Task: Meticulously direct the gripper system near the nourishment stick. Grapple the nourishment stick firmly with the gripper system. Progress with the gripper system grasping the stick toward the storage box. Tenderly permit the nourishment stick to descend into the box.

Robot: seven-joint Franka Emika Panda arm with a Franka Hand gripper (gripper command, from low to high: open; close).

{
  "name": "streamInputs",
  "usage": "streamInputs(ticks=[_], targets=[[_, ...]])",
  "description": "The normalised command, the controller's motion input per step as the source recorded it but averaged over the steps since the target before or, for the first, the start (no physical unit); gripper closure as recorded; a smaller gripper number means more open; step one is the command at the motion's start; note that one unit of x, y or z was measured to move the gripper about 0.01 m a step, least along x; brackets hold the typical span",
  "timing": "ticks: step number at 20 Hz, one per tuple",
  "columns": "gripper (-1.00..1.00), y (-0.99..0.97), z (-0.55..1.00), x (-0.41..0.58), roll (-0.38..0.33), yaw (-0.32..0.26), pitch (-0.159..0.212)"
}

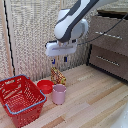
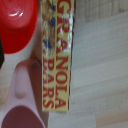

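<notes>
The nourishment stick (image 1: 57,76) is an orange-yellow packet with a red pattern, standing on the wooden floor beside a red bowl and behind a pink cup. In the wrist view it (image 2: 57,55) fills the middle and reads "GRANOLA BARS" in red letters. My gripper (image 1: 59,60) hangs straight above the packet with a clear gap below it. Its two dark-tipped fingers (image 1: 54,61) are apart with nothing between them. A dark fingertip shows at the wrist view's left edge. The storage box (image 1: 21,99) is a red lattice basket with a blue rim, standing at the exterior view's left, in front.
A small red bowl (image 1: 45,86) (image 2: 17,25) sits right beside the packet. A pink cup (image 1: 59,94) (image 2: 22,100) stands just in front of the packet, close against it. A dark wooden drawer unit (image 1: 110,45) stands at the exterior view's right.
</notes>
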Motion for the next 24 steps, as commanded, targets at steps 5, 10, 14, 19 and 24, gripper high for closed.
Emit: streamInputs(ticks=[5, 10, 14, 19, 24], targets=[[-1.0, -0.02, -0.44, 0.141, -0.016, -0.002, 0.057], [1.0, 0.01, -0.31, 0.023, -0.048, -0.005, 0.067], [1.0, 0.0, -0.09, 0.029, -0.017, 0.0, 0.042], [1.0, 0.0, 0.0, 0.02, 0.0, 0.0, 0.0], [1.0, 0.0, 0.0, 0.0, 0.0, 0.0, 0.0]])
